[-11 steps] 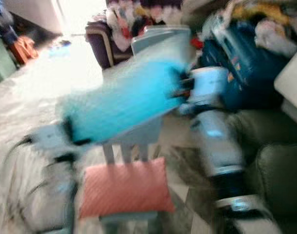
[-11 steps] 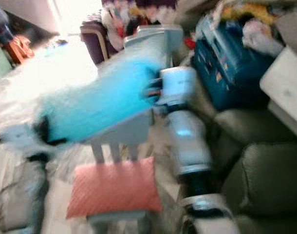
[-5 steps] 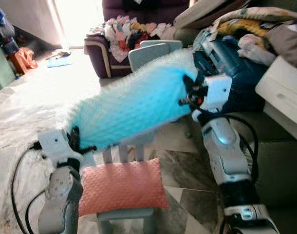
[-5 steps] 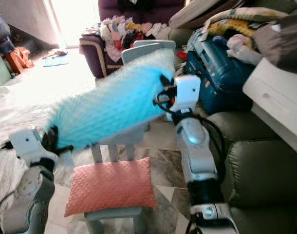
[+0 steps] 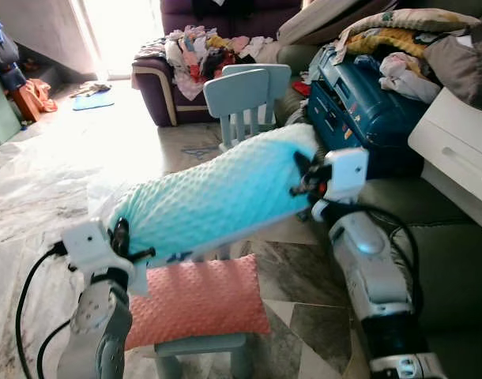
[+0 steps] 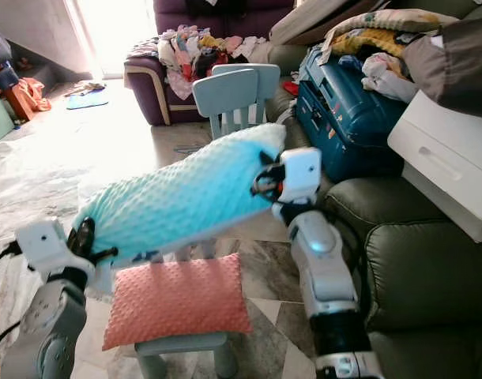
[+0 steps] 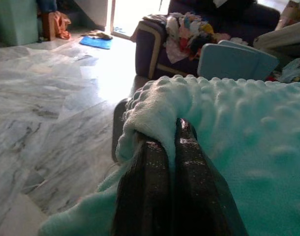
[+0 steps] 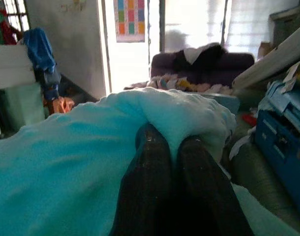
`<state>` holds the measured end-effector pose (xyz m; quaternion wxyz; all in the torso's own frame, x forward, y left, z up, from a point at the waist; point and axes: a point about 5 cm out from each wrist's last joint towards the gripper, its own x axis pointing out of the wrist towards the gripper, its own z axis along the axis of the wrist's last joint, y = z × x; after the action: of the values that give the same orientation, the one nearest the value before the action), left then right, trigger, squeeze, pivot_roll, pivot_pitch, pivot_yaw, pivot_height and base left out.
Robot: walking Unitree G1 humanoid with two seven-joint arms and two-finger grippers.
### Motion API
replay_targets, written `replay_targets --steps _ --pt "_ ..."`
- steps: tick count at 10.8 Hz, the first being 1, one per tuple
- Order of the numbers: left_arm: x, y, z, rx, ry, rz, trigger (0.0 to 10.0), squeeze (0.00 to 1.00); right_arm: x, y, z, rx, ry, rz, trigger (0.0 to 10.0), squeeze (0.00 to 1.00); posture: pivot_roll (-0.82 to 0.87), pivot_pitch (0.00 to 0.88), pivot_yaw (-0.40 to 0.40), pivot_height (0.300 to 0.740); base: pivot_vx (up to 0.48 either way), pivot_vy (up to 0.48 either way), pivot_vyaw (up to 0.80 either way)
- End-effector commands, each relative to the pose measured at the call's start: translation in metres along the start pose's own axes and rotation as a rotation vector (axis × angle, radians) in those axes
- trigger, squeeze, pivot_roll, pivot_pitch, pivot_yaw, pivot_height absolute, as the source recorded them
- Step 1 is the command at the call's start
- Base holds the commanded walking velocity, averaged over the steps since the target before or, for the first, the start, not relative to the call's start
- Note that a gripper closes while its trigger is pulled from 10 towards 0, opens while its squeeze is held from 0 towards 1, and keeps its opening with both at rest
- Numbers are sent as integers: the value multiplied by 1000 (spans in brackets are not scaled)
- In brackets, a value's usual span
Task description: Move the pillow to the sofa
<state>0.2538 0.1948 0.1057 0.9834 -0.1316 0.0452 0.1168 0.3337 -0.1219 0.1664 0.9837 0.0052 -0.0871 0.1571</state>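
Observation:
A long turquoise dimpled pillow (image 5: 213,197) hangs in the air between my two arms, tilted up toward the right. My left gripper (image 5: 119,237) is shut on its lower left end; in the left wrist view its black fingers (image 7: 157,162) pinch a fold of the fabric. My right gripper (image 5: 304,175) is shut on the upper right end, fingers (image 8: 155,147) pressed into the cloth. A dark green leather sofa (image 6: 419,276) lies to my right, just beyond the right arm.
A pink cushion (image 5: 197,304) lies on a small light-blue chair (image 5: 201,347) below the pillow. A second blue chair (image 5: 245,91) stands behind. A blue suitcase (image 5: 363,103), a white drawer unit (image 5: 458,146) and piled clothes crowd the right. A purple armchair (image 5: 166,87) is farther back.
The view has swung and sharpened from blur. The pillow, still held at both ends, has come lower and now hangs just above the pink cushion.

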Motion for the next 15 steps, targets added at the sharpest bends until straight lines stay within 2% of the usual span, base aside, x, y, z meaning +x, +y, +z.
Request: replay_targets --steps 1,3,5,15 --pt "-3 -3 7 3 -32 -9 10000 0 0 1 7 -12 -18 13 10000 0 -186 0 33 740 0 0 0" --pt "-4 -6 7 54 -33 -21 10000 0 -5 0 -5 -7 40 26 10000 0 -186 0 28 740 0 0 0" --pt "-6 -7 5 45 -26 -27 10000 0 -9 -1 -12 -8 71 29 10000 0 -188 0 23 740 0 0 0" --pt "-4 -8 5 32 -5 -27 10000 0 -10 -2 -12 3 83 24 10000 0 -194 0 31 740 -319 0 0"
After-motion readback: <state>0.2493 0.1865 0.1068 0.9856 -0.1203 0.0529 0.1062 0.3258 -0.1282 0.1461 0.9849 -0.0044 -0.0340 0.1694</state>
